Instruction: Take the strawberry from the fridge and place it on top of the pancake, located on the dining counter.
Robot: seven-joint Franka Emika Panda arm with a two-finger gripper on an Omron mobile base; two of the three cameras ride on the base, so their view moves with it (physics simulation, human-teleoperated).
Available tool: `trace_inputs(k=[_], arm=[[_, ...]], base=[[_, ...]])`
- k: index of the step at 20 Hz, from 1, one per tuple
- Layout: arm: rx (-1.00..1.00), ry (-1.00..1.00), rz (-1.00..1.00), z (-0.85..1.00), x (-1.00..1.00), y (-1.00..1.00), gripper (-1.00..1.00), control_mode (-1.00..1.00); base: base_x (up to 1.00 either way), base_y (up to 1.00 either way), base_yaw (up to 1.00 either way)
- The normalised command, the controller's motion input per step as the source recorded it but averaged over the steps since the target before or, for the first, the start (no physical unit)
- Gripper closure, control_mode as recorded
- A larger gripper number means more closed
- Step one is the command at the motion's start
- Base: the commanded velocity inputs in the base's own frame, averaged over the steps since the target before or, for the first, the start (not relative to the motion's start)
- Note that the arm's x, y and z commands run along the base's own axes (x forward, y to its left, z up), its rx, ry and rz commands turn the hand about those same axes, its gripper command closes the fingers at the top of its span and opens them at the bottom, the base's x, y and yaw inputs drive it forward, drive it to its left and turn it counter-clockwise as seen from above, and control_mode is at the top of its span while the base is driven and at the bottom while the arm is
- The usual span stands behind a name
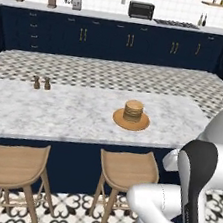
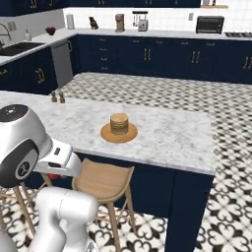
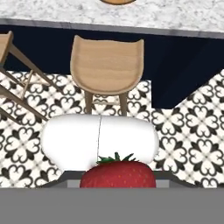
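A: What is the gripper [image 3: 117, 183] doing?
B: It is clamped on the strawberry [image 3: 118, 174], low in the hand view, above the patterned floor [image 3: 188, 140].
A: And around it?
B: A wooden stool [image 3: 107, 65] stands just ahead, tucked against the table [image 1: 58, 108].
A: The pancake [image 1: 133, 111]?
B: Stacked on its orange-brown plate [image 1: 120, 119] on the marble top, well apart from the strawberry.

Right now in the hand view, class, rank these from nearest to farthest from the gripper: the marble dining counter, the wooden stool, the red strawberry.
1. The bright red strawberry: held in the gripper, at the bottom of the view.
2. The round wooden stool: standing on the patterned floor, beyond the gripper.
3. The white-grey marble dining counter: past the stool, along the view's top edge.
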Motion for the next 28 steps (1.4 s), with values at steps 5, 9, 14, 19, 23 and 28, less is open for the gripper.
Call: trace_inputs(k=[5, 9, 14, 19, 23, 28], arm=[[0.0, 0.0, 0.0, 0.0, 0.0, 0.0, 1.0, 1.0], [0.0, 0.0, 0.0, 0.0, 0.0, 0.0, 1.0, 1.0], [0.0, 0.0, 0.0, 0.0, 0.0, 0.0, 1.0, 1.0], [0.0, 0.0, 0.0, 0.0, 0.0, 0.0, 1.0, 1.0], [-0.04, 0.11, 0.0, 0.23, 0.5, 0.08, 1.0, -1.0], [-0.03, 0.08, 0.0, 0.38, 1.0, 0.01, 1.0, -1.0]], base=[[0.39, 0.22, -0.34], [0.54, -0.32, -0.06], [0.69, -0.01, -0.09], [0.65, 0.08, -0.09], [0.5, 0.06, 0.0], [0.0, 0.0, 0.0]])
